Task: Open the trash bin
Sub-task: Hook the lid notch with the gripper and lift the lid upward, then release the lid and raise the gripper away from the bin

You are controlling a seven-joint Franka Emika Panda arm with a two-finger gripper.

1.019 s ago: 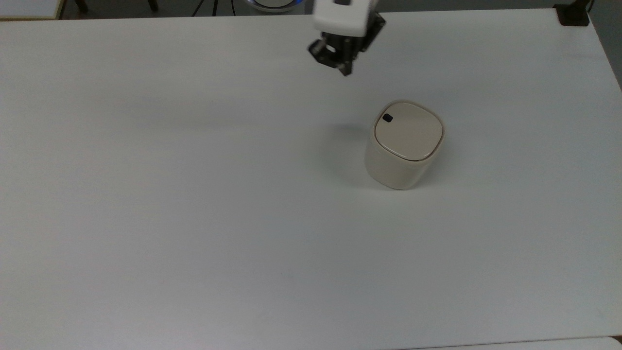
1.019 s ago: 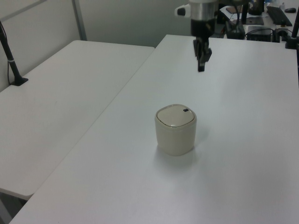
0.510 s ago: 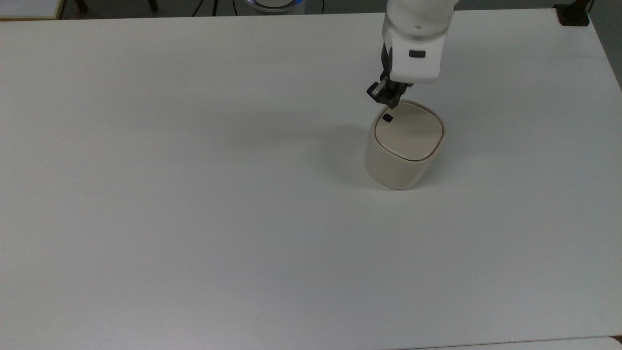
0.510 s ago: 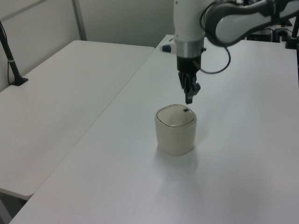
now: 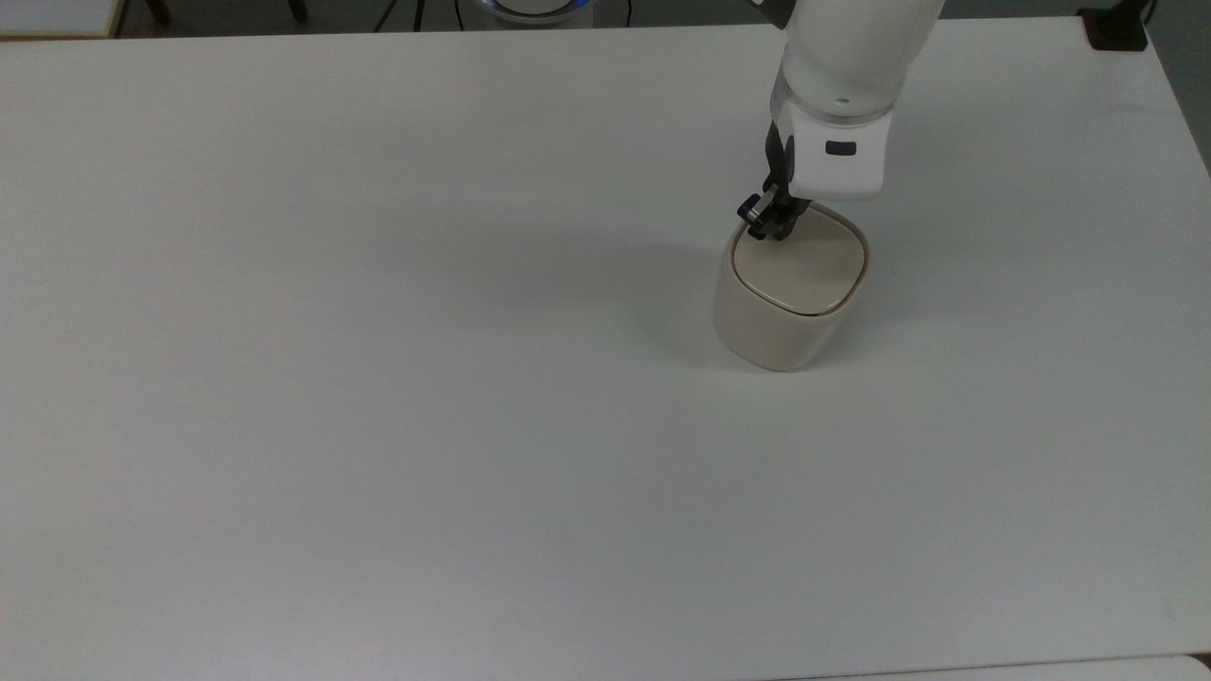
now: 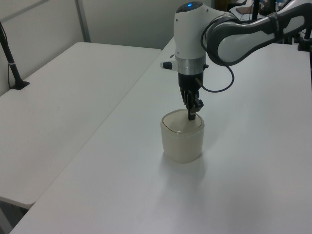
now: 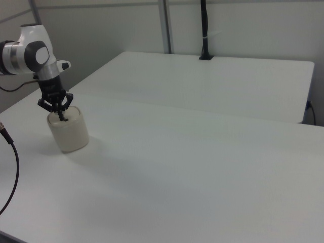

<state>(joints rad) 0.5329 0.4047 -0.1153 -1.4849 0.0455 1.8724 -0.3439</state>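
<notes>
Bin position: the trash bin (image 5: 785, 293) stands upright on the white bench (image 5: 378, 378), right of centre in the top view's upper half; left of frame in the right view.
Lid: the lid (image 5: 802, 267) lies flat and closed; I judge the task not yet achieved.
Pincer position: I have the pincer (image 5: 768, 227) pointing straight down onto the lid's upper-left corner in the top view, where I judge the release button sits, hidden beneath the tips.
Pincer state: fingers together, holding nothing, as the left view (image 6: 191, 115) shows; one narrow tip suits a push.
Contact: tips appear to touch the lid.
Risk: an off-centre push could slide the bin.
</notes>
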